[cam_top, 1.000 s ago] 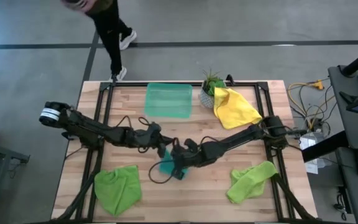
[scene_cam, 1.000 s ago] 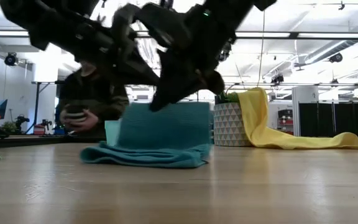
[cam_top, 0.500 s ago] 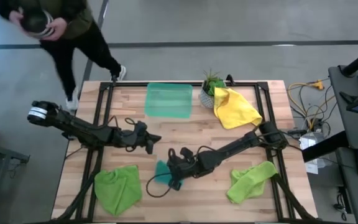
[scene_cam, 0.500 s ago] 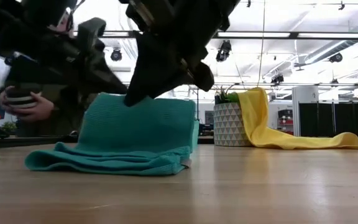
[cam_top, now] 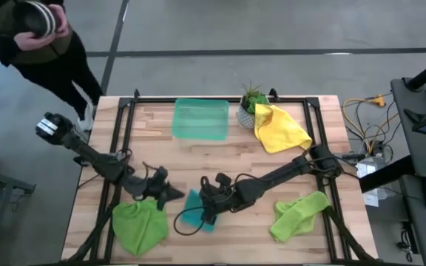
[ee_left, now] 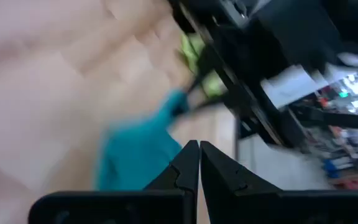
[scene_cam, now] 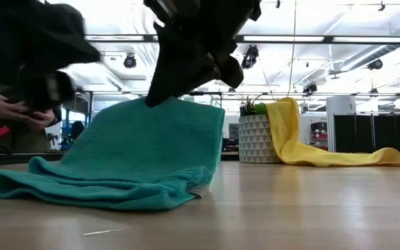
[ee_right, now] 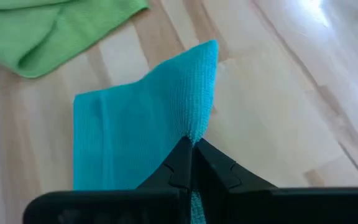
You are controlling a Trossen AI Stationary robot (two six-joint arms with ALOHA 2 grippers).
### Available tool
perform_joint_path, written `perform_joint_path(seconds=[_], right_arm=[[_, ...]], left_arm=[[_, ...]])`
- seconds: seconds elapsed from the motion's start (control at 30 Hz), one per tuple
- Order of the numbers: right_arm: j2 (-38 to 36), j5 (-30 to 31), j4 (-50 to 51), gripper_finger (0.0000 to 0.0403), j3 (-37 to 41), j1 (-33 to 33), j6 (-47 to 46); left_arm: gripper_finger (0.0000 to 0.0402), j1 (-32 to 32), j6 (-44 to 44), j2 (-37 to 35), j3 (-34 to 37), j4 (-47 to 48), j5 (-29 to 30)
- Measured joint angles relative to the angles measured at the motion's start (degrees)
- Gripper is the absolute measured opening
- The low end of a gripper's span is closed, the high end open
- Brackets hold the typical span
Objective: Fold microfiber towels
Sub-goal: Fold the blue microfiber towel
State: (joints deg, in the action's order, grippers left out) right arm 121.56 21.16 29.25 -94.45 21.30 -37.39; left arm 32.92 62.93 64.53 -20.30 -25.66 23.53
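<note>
The small teal-blue microfiber towel (ee_right: 142, 118) is pinched by one edge in the closed right hand (ee_right: 190, 149) and lifted, its other end resting on the wooden tabletop (cam_top: 265, 170). The left hand (cam_top: 174, 193), closed and empty, is held just beside it, above a lime green towel (cam_top: 139, 225).

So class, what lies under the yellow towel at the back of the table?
The yellow towel drapes over the patterned plant pot and onto the wooden table. Whatever else sits beneath it is covered.
</note>
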Motion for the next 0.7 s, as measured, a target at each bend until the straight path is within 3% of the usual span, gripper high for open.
perform_joint_path(seconds=[0.1,0.23,0.43,0.7], right_arm=[[0.0,0.0,1.4,0.0009,0.0,-0.9,1.2],[0.0,0.0,3.6,0.0009,0.0,-1.9,3.8],[-0.7,0.0,9.3,0.0009,0.1,-3.4,11.5],[-3.4,-0.1,9.0,0.0009,2.8,-8.1,17.5]], left_arm=[[0.0000,3.6,5.0,2.2,-0.3,0.1,0.4],[0.0000,3.9,8.4,7.1,-0.7,-0.6,0.3],[0.0000,1.4,8.7,15.8,-0.7,-11.2,0.0],[0.0000,-3.4,8.5,26.9,-2.6,-23.2,-8.1]])
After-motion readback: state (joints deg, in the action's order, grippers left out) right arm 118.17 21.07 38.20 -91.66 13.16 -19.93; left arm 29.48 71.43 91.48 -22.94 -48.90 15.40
